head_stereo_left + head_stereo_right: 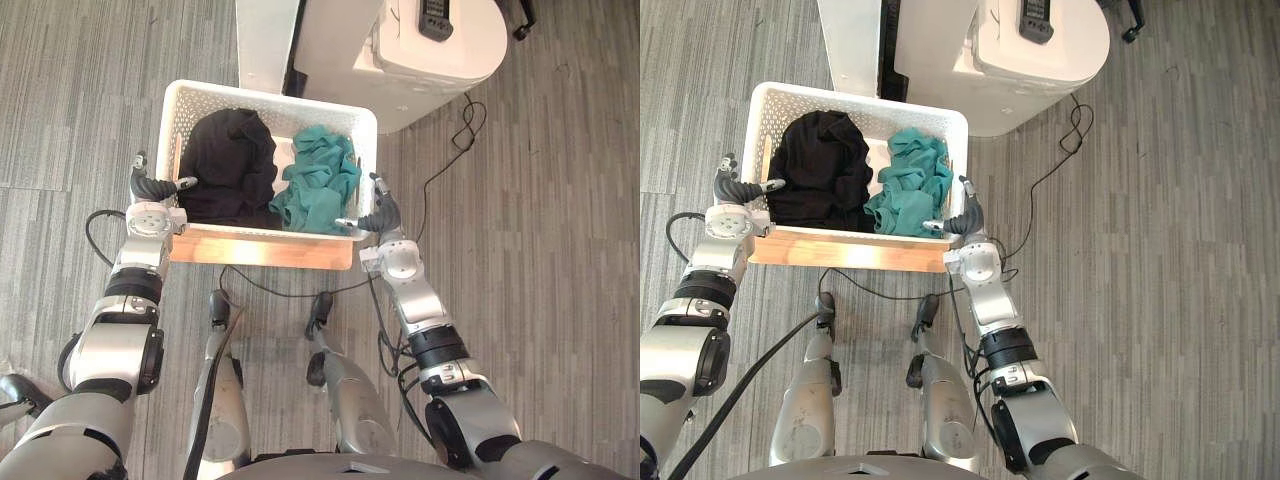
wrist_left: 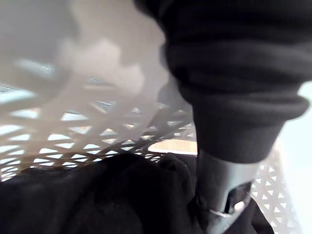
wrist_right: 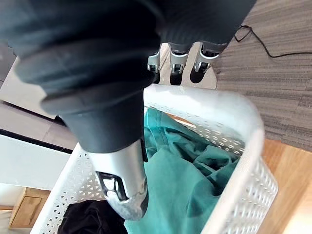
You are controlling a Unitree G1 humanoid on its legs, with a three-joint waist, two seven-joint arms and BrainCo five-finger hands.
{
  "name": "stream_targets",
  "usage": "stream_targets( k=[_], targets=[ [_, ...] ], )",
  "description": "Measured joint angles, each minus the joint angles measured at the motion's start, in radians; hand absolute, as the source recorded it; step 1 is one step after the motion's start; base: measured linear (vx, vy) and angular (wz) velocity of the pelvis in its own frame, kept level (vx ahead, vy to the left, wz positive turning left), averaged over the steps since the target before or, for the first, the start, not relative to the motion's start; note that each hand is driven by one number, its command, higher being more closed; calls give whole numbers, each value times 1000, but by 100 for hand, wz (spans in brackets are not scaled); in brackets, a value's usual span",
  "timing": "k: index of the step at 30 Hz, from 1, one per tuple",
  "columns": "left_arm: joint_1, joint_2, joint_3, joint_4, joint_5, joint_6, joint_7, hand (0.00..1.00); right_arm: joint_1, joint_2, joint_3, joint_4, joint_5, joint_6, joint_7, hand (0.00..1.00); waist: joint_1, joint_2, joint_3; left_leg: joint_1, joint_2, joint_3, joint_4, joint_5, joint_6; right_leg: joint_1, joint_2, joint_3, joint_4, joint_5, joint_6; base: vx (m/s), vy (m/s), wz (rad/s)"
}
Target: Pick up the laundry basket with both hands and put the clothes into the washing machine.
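A white lattice laundry basket (image 1: 270, 100) rests on a low wooden board (image 1: 260, 250). It holds a black garment (image 1: 232, 160) on its left side and a teal garment (image 1: 318, 185) on its right. My left hand (image 1: 150, 190) is open at the basket's left rim, its thumb (image 2: 222, 195) hooked inside over the black cloth. My right hand (image 1: 385, 218) is open astride the right rim, with its thumb (image 3: 122, 190) inside above the teal cloth and its fingers (image 3: 178, 61) outside the wall. The white washing machine (image 1: 420, 60) stands just beyond the basket, to the right.
A dark handheld device (image 1: 436, 18) lies on top of the washing machine. A white panel (image 1: 265, 40) stands to the machine's left, behind the basket. A black cord (image 1: 450, 160) trails over the grey plank floor to the right.
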Motion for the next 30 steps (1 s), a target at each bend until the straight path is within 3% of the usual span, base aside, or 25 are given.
stream_targets(
  k=[12,23,30],
  targets=[
    [23,-72,-42,-19,0,-2,65,0,70,94,-57,-32,-39,-8,-163,0,-1,-1,-2,1,-20,-14,0,-5,7,15,-22,-15,-5,2,4,-33,-12,5],
    [38,-94,-73,-36,18,-12,99,0,108,126,-154,-33,-89,3,-316,0,2,-1,-8,-7,-24,-22,0,-6,8,12,-25,-21,-5,1,6,-13,-18,1],
    [39,-100,-75,-36,19,-13,112,0,123,134,-199,-74,-114,22,-369,0,2,-1,-8,-7,-25,-22,0,-6,9,12,-27,-21,-5,0,6,-14,-18,0]
  ],
)
